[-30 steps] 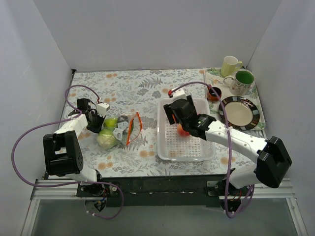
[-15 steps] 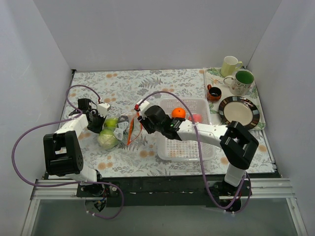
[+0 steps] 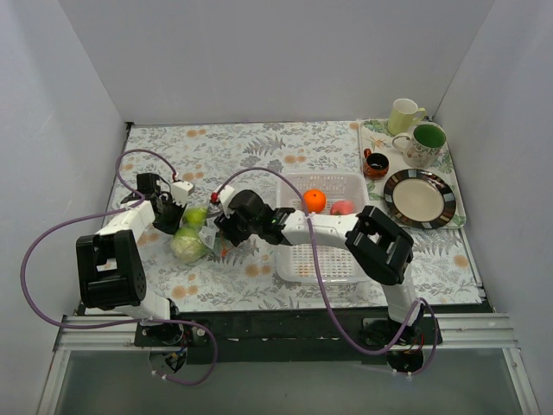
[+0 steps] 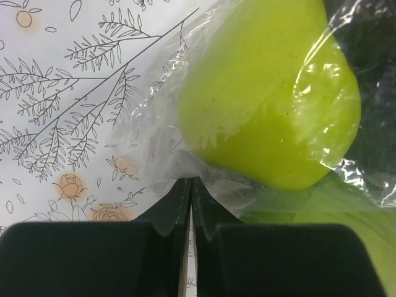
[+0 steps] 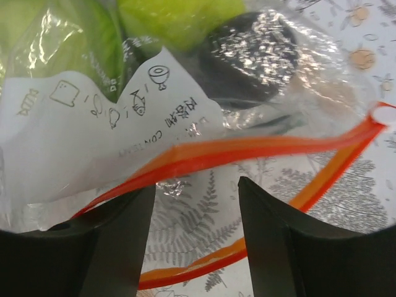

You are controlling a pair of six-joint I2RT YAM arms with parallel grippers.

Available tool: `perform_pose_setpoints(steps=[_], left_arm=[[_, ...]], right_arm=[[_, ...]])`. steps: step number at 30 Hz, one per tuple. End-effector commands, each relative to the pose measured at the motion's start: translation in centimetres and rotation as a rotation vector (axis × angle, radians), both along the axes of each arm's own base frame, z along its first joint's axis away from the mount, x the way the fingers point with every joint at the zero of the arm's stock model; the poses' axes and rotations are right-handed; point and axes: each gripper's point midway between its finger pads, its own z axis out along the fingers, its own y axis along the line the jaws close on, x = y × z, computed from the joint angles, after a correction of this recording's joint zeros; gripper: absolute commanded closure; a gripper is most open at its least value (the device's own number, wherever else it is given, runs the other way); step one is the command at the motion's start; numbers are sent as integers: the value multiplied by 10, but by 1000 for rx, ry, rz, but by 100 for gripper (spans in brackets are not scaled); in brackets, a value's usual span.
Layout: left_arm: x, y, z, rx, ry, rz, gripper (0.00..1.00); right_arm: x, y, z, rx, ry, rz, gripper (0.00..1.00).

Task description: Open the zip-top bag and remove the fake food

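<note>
Right tool [image 3: 226, 226] has swung off the basket [image 3: 324, 259] in the last second. It now sits at the mouth of the zip-top bag [image 5: 124, 130], fingers apart, holding nothing.

An orange piece [image 3: 314, 200] and a peach-red piece [image 3: 342, 207] lie in the basket behind it, so part of the fake food [image 4: 266, 105] is already out. Looks like it's going in for the next pick.

Left tool [image 4: 189, 185] hasn't moved and is clamped shut on the bag film. A light green piece sits just ahead of its fingers, inside the plastic.

The red-orange zip strip [image 5: 247, 148] crosses just ahead of the right tool's fingertips, and the mouth is open. Beyond the strip are a dark piece [image 5: 250, 55] and more green, all inside the bag.

Room: the basket rim runs close along the right arm behind the tool. The left tool is straight ahead, on the far side of the bag, so a deep reach closes on it. There's worktop [image 3: 259, 156] to either side of the right tool, and the walls are well away.
</note>
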Motion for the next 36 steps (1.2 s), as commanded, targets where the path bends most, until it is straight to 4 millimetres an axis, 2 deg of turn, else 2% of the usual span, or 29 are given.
perform_pose_setpoints(steps=[1,4,5,6,8,12,17,23,28,34,36], left_arm=[[10,-2,14,-4,-40,-8,100],[10,-2,16,-5,-42,-8,100],[10,-2,16,-5,-44,-10,100],[9,-1,16,0,-42,-9,100],[9,-1,18,8,-48,-12,100],[8,0,18,13,-49,-15,100],[12,-1,20,4,-53,-13,100],[15,-6,24,-2,-49,-21,100],[6,-17,24,-30,-15,-38,100],[-14,-35,23,-58,35,-102,100],[-21,-37,19,-51,51,-121,100]], right_arm=[[-26,30,14,83,5,95,32],[-49,44,24,170,-9,200,22],[-64,42,15,171,-3,250,20],[-68,50,33,242,-47,285,15],[-85,53,36,263,-72,372,10],[-105,59,26,235,-56,480,7],[-128,57,10,197,-10,587,4],[-127,59,-10,149,2,594,5],[-119,66,-29,118,4,568,7],[-100,77,-35,112,-41,499,20],[-96,81,-33,123,-43,480,30]])
